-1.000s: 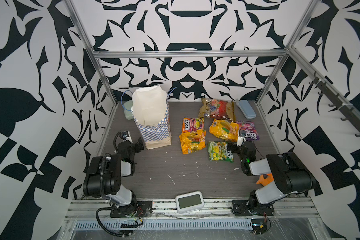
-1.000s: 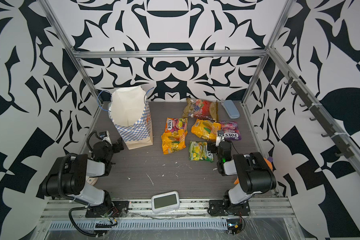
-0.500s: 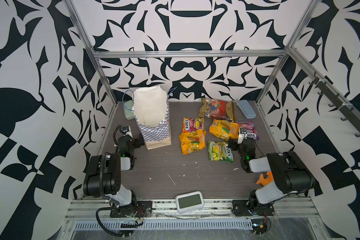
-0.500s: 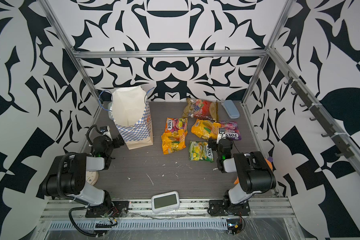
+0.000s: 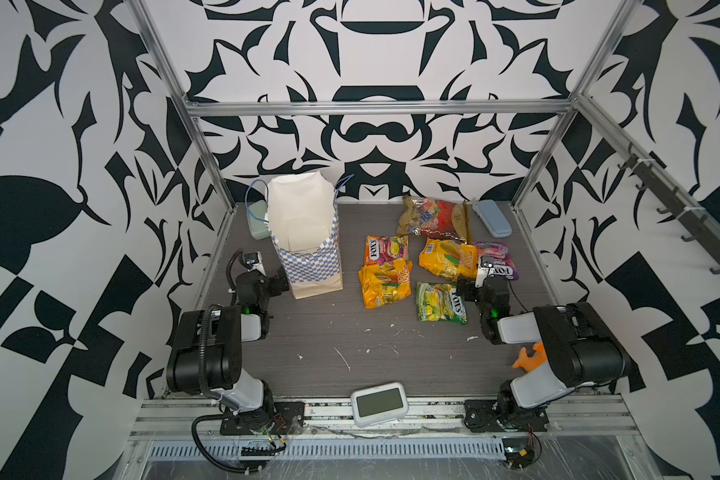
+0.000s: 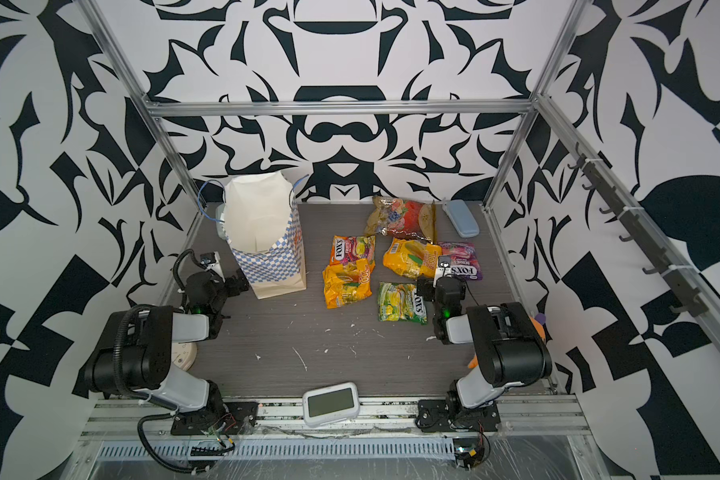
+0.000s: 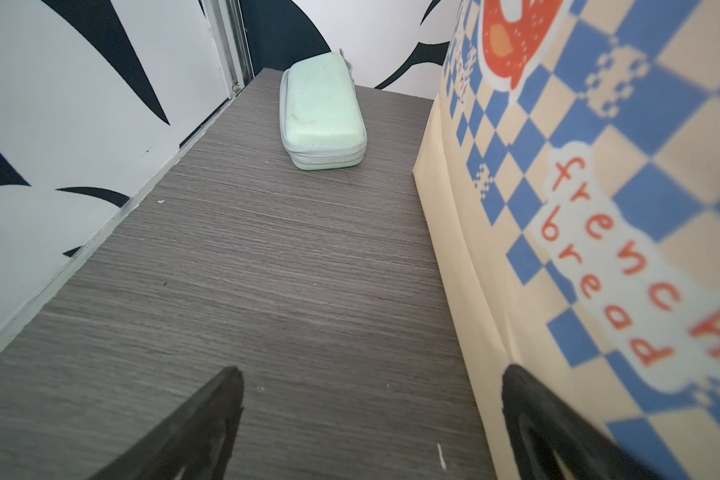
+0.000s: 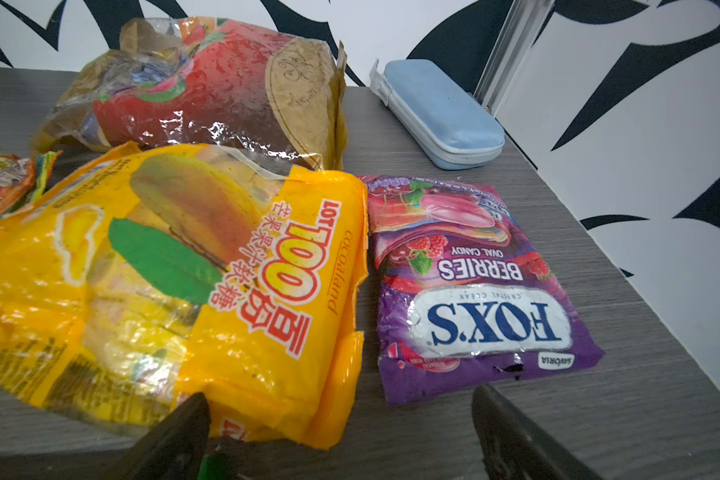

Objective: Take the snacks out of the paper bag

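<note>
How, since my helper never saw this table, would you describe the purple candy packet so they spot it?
In both top views, go from the tall paper bag at back left across the loose packets to the right wall. There, just in front of the pale blue case, the purple packet lies flat beside a yellow-orange packet. It alone is purple, marked FOX'S BERRIES.

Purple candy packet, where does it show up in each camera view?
Top view: purple candy packet, right side, beside the yellow bag.
Top view: same place.
Left wrist: not in it.
Right wrist: next to the yellow bag.
Shared landmark: blue case behind it.
</note>
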`<move>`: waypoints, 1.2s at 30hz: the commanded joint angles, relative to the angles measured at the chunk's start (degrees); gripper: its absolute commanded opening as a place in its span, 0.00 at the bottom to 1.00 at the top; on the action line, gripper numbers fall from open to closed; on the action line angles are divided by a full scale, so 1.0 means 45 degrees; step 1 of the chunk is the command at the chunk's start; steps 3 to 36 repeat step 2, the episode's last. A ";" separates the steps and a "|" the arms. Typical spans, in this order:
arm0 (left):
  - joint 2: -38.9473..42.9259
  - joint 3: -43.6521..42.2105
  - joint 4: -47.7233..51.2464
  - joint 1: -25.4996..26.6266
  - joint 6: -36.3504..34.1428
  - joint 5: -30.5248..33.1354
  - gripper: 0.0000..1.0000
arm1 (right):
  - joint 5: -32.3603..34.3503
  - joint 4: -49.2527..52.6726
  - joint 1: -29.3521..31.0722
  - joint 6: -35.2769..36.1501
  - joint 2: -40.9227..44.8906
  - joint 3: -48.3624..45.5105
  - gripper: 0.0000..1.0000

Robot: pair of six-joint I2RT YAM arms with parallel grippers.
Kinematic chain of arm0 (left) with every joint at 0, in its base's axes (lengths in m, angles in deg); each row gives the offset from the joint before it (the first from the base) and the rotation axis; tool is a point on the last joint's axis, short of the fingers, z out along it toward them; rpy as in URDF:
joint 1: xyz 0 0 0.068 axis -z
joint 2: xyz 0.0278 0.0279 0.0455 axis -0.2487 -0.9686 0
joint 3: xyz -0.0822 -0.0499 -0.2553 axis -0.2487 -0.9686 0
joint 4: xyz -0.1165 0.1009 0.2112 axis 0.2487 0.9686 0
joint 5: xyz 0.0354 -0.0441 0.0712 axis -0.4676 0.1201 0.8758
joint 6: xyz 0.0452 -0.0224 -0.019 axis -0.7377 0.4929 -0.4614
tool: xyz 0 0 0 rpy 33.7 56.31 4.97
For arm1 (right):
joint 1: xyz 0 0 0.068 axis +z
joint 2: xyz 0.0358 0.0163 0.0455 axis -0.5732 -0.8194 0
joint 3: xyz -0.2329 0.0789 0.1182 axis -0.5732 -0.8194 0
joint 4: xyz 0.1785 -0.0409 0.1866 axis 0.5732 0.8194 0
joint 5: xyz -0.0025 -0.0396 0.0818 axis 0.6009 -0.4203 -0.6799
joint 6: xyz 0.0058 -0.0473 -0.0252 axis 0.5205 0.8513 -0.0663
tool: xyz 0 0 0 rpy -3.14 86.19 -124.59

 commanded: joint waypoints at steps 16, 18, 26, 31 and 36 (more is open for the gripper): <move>-0.0013 0.0117 0.0043 0.0025 -0.0046 -0.0124 1.00 | 0.0287 -0.0034 -0.0028 -0.0078 0.0079 0.0288 1.00; -0.0013 0.0117 0.0043 0.0025 -0.0046 -0.0124 1.00 | 0.0287 -0.0034 -0.0028 -0.0078 0.0079 0.0288 1.00; -0.0013 0.0117 0.0043 0.0025 -0.0046 -0.0124 1.00 | 0.0287 -0.0034 -0.0028 -0.0078 0.0079 0.0288 1.00; -0.0013 0.0117 0.0043 0.0025 -0.0046 -0.0124 1.00 | 0.0287 -0.0034 -0.0028 -0.0078 0.0079 0.0288 1.00; -0.0013 0.0117 0.0043 0.0025 -0.0046 -0.0124 1.00 | 0.0287 -0.0034 -0.0028 -0.0078 0.0079 0.0288 1.00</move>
